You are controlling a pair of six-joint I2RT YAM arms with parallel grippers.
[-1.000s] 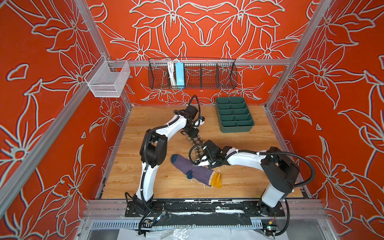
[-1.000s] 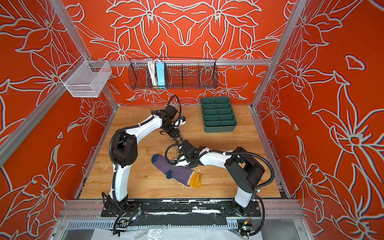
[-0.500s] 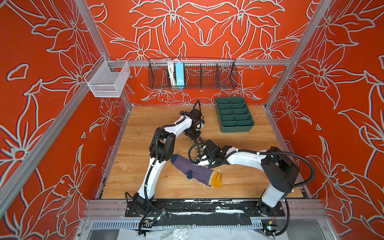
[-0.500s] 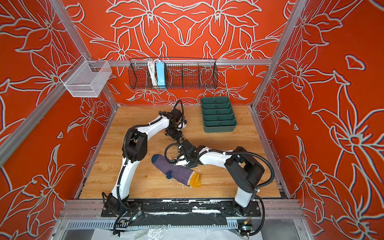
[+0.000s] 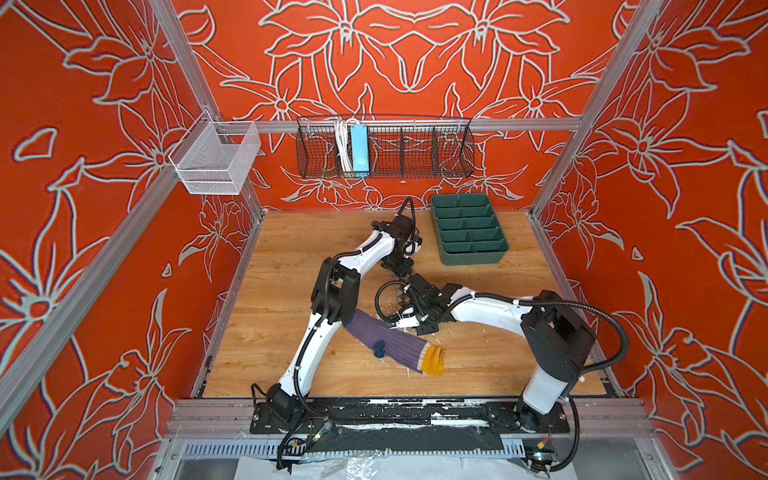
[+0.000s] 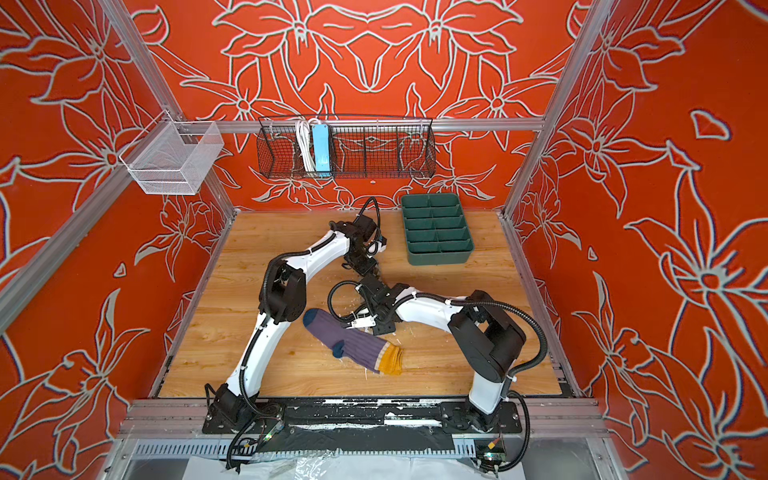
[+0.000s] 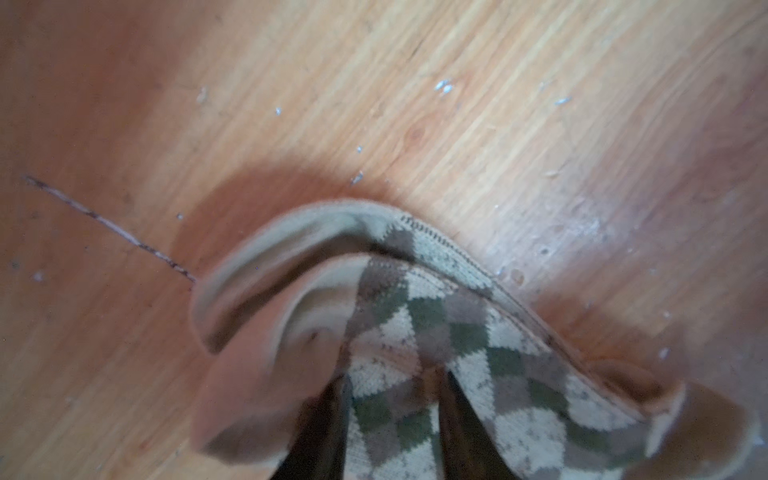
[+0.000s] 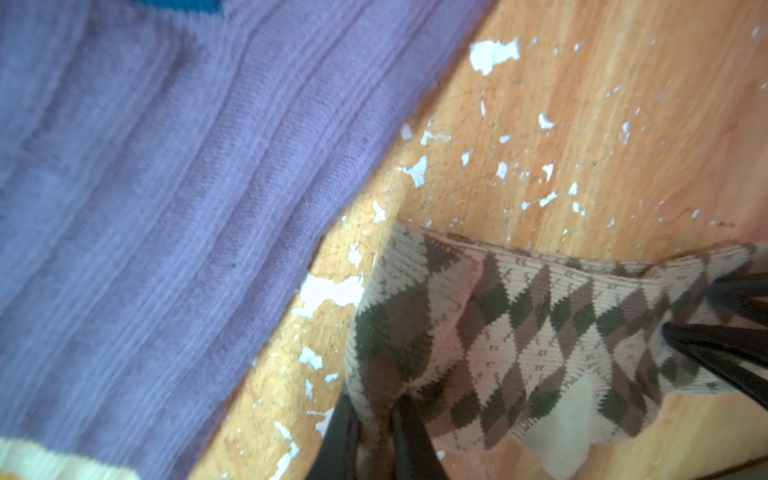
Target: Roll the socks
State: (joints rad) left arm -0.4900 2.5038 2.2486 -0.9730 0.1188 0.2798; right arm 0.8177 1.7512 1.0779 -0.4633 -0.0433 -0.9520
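Note:
The beige argyle sock is held off the wooden table between my two grippers, bunched and folded. My left gripper is shut on one end of it, near the plain beige toe. My right gripper is shut on the other end, and the left gripper's black fingers show at that view's edge. In both top views the grippers meet mid-table, hiding most of this sock. The purple sock with the mustard cuff lies flat just in front of them, also seen beside the right gripper.
A green compartment tray stands at the back right of the table. A black wire basket and a white mesh basket hang on the walls. White flecks litter the wood near the socks.
My left gripper has moved towards the right gripper, shortening the argyle sock between them, and the left elbow has swung inward. The right arm and purple sock have stayed put.

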